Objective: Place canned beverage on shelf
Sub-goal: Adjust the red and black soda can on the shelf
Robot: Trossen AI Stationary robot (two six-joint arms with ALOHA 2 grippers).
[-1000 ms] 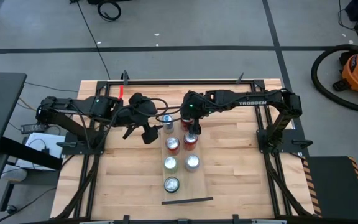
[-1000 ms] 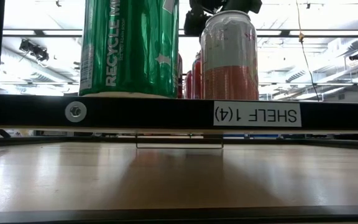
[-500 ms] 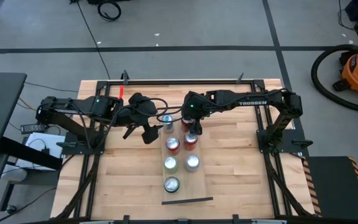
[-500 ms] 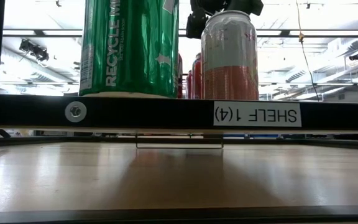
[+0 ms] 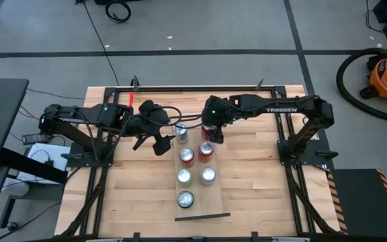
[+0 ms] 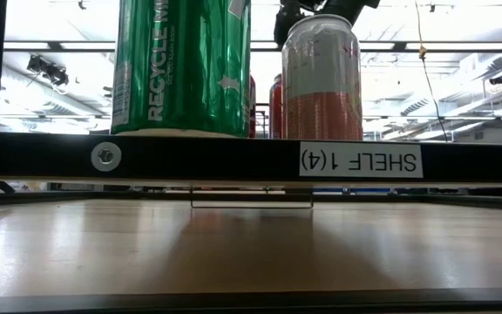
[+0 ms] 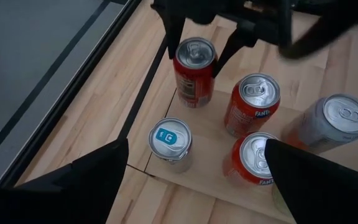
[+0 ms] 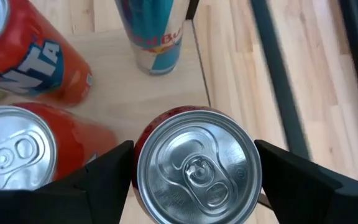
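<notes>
From above: right gripper (image 5: 210, 131) at the 12 o'clock end of the shelf (image 5: 207, 198), straight over a red can (image 5: 209, 128) and hiding most of it. Left gripper (image 5: 158, 143) parked at 9 o'clock of the board, just off its edge, over the slatted tabletop (image 5: 261, 188). Six more cans upright on the board: a silver-blue can (image 5: 181, 132) at 9 o'clock of the red one, then toward 6 o'clock two orange cans (image 5: 187, 156), a green-topped can (image 5: 184, 177) beside a silver can (image 5: 207, 175), and a last can (image 5: 185, 199) alone. Black wire rail (image 5: 202, 217) at the 6 o'clock end.

From the right wrist: grip shown, which is hidden from above. Red can's silver lid between the two dark fingers (image 8: 104, 171), closed on the can from either side; can held and being carried off its place.

From the left wrist: same pair of fingers seen from outside, straddling the red can near its rim. Own fingers (image 7: 86, 180) spread wide, nothing between them.

From table height: only a tall green can (image 6: 181, 65) and a silver-and-orange can (image 6: 321, 78) in front, on a black bar with a "SHELF 14" label (image 6: 360, 160); slivers of red cans behind, grip not visible.
</notes>
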